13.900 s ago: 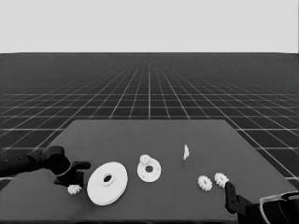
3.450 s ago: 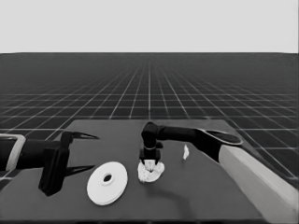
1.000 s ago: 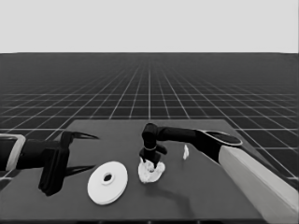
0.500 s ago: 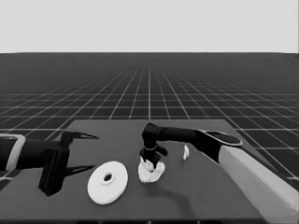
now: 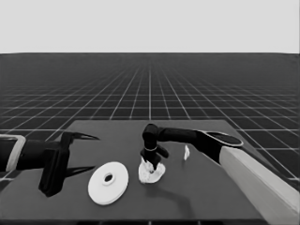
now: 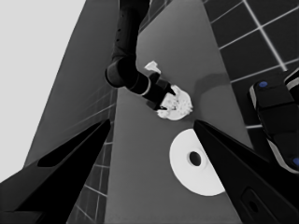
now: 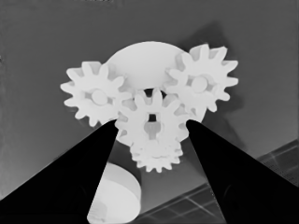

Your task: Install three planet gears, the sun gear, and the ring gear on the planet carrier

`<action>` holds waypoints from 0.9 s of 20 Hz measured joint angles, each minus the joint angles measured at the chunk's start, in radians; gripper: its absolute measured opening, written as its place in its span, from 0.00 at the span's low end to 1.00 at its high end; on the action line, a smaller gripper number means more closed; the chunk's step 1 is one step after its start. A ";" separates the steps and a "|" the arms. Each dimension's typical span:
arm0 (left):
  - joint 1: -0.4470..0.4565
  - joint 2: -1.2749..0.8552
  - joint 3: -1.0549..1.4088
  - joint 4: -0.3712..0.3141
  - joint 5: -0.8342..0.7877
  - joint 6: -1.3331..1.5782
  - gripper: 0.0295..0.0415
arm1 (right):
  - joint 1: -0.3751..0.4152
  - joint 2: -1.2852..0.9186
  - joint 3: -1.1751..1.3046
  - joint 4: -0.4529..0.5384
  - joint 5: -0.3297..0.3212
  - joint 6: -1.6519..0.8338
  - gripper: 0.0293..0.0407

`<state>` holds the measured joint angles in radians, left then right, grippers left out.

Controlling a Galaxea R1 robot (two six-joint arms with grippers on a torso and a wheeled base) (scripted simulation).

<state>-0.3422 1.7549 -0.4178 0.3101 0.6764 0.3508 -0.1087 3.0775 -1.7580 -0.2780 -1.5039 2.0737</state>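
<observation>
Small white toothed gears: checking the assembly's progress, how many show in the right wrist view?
4, all on the smaller white round part: one on each side, one central, one partly hidden beneath it.

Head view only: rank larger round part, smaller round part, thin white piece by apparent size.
1. Larger round part
2. Smaller round part, partly covered by gears and the right gripper
3. Thin white piece

Matt white parts on a dark desk

The gears (image 7: 152,122) and larger round part (image 5: 108,182) are looking smooth, matt white; the desk (image 5: 206,197) is showing a dull, even dark surface.
</observation>
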 joint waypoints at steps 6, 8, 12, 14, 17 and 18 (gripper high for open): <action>0.000 0.000 0.000 0.000 0.000 0.000 0.75 | 0.000 0.000 0.000 0.000 0.000 0.063 0.14; 0.000 0.000 0.000 0.000 0.000 0.000 0.75 | 0.000 0.000 0.000 0.000 0.000 0.084 0.14; 0.000 0.000 0.000 0.000 0.000 0.000 0.75 | 0.000 0.000 0.000 0.000 0.000 0.126 0.14; 0.000 0.000 0.000 0.000 0.000 0.000 0.75 | 0.000 0.000 0.000 0.000 0.000 0.147 0.14; 0.000 0.000 0.000 0.000 0.000 0.000 0.75 | 0.000 0.000 0.000 0.000 0.000 0.178 0.14; 0.000 0.000 0.000 0.000 0.000 0.000 0.75 | 0.000 0.000 0.000 0.000 0.000 0.188 0.14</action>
<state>-0.3422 1.7549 -0.4178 0.3101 0.6764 0.3508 -0.1088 3.0775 -1.7580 -0.2780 -1.5040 2.2622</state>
